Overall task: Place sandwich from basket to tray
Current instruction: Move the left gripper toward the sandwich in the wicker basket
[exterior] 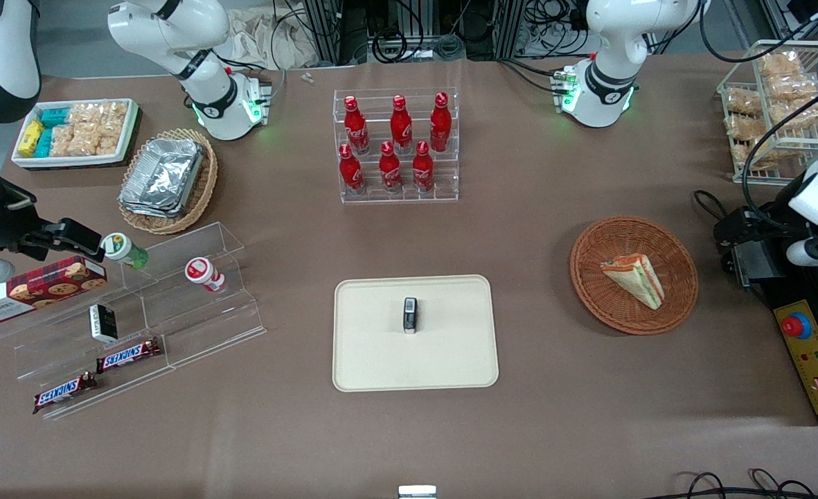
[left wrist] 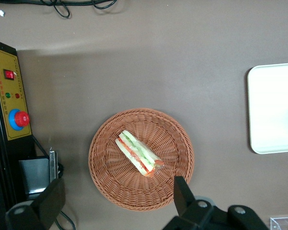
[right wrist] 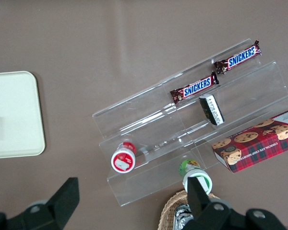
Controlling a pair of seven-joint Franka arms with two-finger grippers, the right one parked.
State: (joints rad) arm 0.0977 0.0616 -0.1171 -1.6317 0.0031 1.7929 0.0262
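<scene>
Lying in the basket [left wrist: 141,159], the sandwich [left wrist: 139,153] is seen untouched; the pincer [left wrist: 116,196] is held released above it, well apart from the tray [left wrist: 273,108].

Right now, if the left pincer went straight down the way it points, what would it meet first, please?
Probably the basket: the open left pincer hangs above its rim, just beside the sandwich. Depth is unclear.

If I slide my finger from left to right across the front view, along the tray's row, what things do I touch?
Snickers bars → tray → small dark packet on it → basket → sandwich → open pincer.
</scene>
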